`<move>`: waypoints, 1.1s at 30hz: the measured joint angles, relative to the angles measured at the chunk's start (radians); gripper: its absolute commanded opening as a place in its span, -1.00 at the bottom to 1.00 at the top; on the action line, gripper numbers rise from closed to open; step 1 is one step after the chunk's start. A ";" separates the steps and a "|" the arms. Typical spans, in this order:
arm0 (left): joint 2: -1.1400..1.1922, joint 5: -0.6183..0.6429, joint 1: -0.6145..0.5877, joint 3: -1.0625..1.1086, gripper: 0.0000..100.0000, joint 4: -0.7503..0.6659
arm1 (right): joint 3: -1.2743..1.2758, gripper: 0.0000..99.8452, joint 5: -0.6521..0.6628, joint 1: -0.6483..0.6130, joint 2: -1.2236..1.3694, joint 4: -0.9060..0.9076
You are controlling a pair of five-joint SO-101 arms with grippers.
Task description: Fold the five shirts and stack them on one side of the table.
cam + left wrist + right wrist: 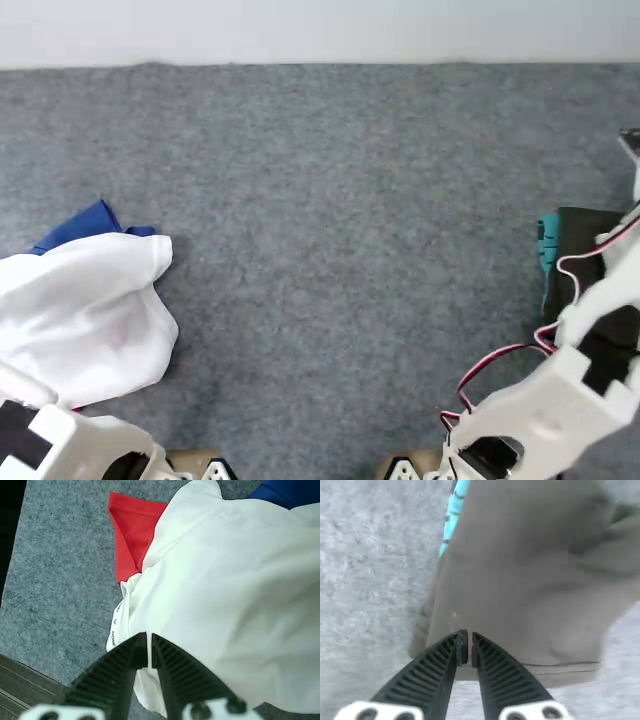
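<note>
A crumpled white shirt (90,310) lies at the table's left edge over a blue shirt (85,225). In the left wrist view the white shirt (225,590) also covers a red shirt (132,535), with blue cloth (285,492) beyond it. My left gripper (149,642) is shut at the white shirt's near edge, with white cloth below its tips. At the right edge a dark olive shirt (585,235) rests on a teal shirt (547,245). My right gripper (467,640) is shut, its tips just over the olive shirt (530,570), with teal cloth (454,510) showing at the shirt's far side.
A grey felt mat (350,200) covers the table, bare across the middle between the two piles. The left arm (70,440) and the right arm (550,400) stand at the front edge. The mat's edge and dark wood (15,690) lie beside the left gripper.
</note>
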 measured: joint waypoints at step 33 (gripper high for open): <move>0.000 0.000 0.000 0.000 -0.93 0.000 | 0.000 -0.98 -0.160 0.023 0.008 0.104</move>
